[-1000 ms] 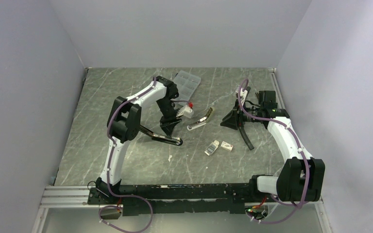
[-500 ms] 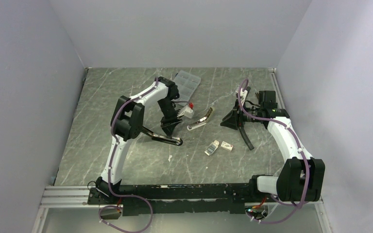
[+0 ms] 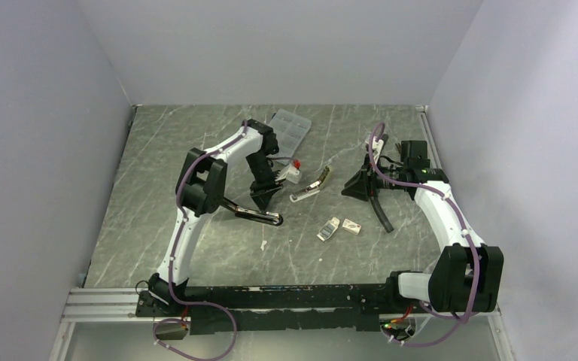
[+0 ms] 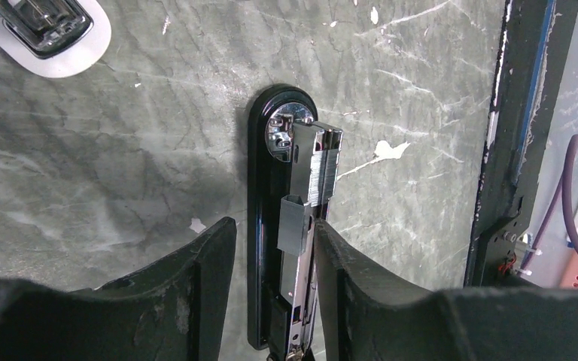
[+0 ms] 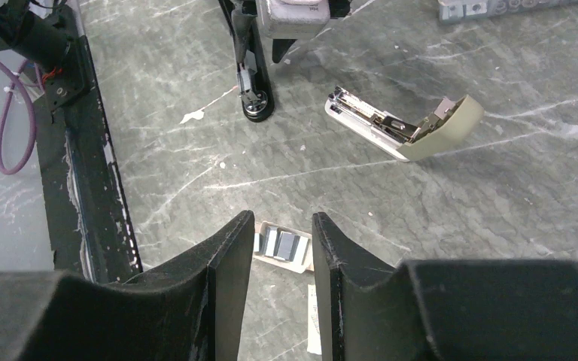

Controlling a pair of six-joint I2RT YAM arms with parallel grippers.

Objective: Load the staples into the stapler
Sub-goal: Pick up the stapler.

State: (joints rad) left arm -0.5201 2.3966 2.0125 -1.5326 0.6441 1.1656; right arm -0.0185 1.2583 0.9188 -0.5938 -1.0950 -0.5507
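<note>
Where black stapler (image 4: 260, 226) lies, beige stapler (image 5: 406, 128) beside, clear case (image 3: 290, 128) beyond

Count of things on the grey marbled table (image 3: 158, 226)

Two staplers, both lying open: one black stapler with a chrome magazine (image 4: 260, 226) and one beige plastic stapler (image 5: 403, 128). One small white cardboard box in two parts: one tray (image 3: 329, 229), one sleeve (image 3: 351, 227). One silvery strip of staples (image 4: 317, 169) in the black stapler; at least two more grey strips (image 5: 290, 245) in the tray, exact number unclear. One clear plastic compartment case (image 3: 290, 129), one larger white paper scrap (image 4: 382, 150), and two white-and-black robot arms, left arm (image 3: 196, 188) and right arm (image 3: 440, 210)
</note>
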